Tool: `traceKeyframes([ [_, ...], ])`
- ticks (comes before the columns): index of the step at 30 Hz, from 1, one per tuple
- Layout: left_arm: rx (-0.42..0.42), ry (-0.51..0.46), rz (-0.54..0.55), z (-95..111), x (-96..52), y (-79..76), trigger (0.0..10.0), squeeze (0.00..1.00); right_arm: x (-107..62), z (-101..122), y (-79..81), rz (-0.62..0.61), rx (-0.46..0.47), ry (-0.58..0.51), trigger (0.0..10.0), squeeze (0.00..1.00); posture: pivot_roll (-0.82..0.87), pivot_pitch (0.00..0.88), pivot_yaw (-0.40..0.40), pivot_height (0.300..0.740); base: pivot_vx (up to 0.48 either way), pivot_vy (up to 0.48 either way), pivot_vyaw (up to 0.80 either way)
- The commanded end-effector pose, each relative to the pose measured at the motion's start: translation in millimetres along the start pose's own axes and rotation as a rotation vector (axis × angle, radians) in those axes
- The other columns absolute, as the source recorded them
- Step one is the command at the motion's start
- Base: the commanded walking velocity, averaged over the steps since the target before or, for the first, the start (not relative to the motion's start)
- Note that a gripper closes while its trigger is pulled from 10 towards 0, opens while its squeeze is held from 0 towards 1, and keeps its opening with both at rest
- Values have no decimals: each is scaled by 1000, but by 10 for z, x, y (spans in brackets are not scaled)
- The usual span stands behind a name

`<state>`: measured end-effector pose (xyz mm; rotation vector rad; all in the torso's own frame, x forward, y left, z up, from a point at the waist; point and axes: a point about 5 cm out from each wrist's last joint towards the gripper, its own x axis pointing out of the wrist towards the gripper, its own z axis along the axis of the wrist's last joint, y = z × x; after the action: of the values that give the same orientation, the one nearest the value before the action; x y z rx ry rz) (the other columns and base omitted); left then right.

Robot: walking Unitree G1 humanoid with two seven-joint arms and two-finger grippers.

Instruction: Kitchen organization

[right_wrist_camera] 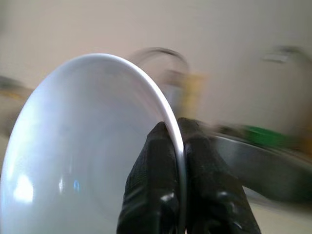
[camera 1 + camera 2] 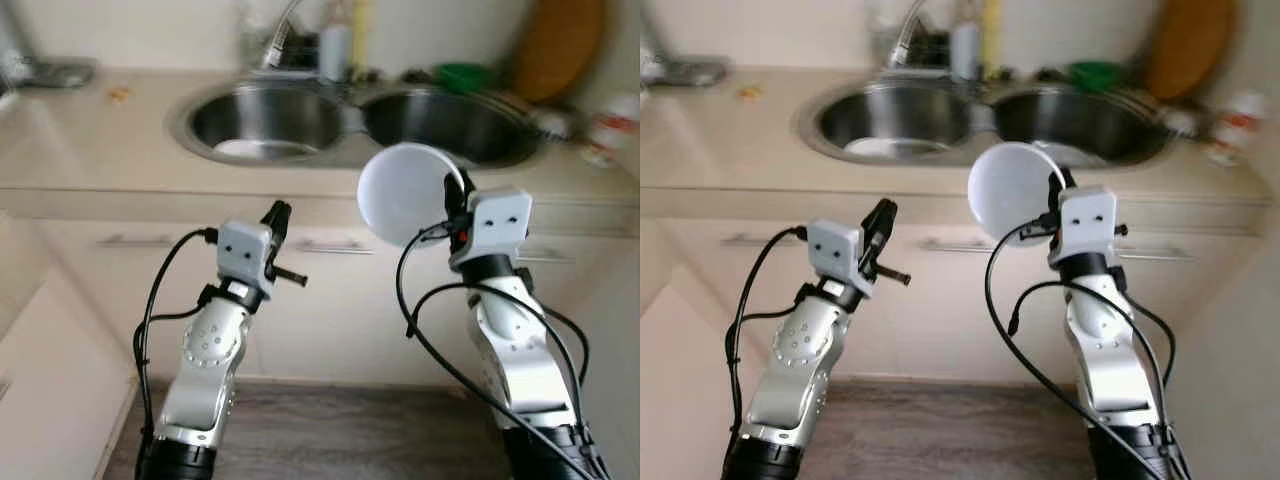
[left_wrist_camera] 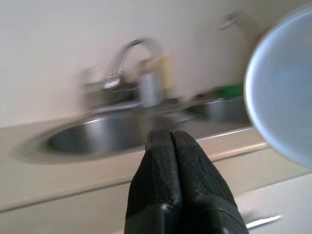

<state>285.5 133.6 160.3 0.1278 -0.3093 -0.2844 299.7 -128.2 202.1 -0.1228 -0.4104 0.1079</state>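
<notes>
The right hand [image 2: 458,196] grips a white plate [image 2: 408,192] by its rim, one black finger on each face of the edge, as the right wrist view shows. The plate is held on edge, nearly upright, its concave face turned toward the robot's left. This pinch on the rim probably suits carrying a thin, shallow dish: it keeps the fingers off most of the eating surface and leaves the lower edge free to be set down or slid into a slot. The plate hangs in the air in front of the double sink [image 2: 350,125], well above the tabletop [image 2: 90,140] edge and just short of the sink's right basin, touching neither.

The right arm rises from below with the forearm near vertical and the wrist bent so that the fingers point up and forward toward the sink. The left hand [image 2: 276,218] is empty, its two fingers pressed together, as the left wrist view confirms. It is raised in front of the cabinet drawers [image 2: 330,300] below the sink's left basin, fingers aimed at the faucet [image 2: 280,35], and well apart from the plate.

Another white dish [image 2: 262,149] lies in the sink's left basin. Behind the sink stand a bottle [image 2: 335,50], a green item [image 2: 462,75] and a wooden board [image 2: 557,45], all blurred.
</notes>
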Motion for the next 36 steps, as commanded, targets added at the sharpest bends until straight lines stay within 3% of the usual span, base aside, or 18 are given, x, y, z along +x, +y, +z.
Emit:
traceKeyframes([
  [1,-13,-26,-28,50,40,-90,10000,0,-11,17,-130,-42,-19,-12,0,0,139,0,-52,740,352,0,800],
  [18,-13,-25,-30,50,38,-100,10000,0,72,72,-217,-111,37,-37,0,0,140,0,-53,740,351,0,123],
  [23,-12,-25,-30,50,38,-101,10000,0,86,80,-236,-121,51,-39,0,0,140,0,-53,740,347,0,-745],
  [36,-14,-24,-31,41,29,-111,10000,0,107,94,-245,-118,25,-53,0,0,142,0,-52,740,333,0,0],
])
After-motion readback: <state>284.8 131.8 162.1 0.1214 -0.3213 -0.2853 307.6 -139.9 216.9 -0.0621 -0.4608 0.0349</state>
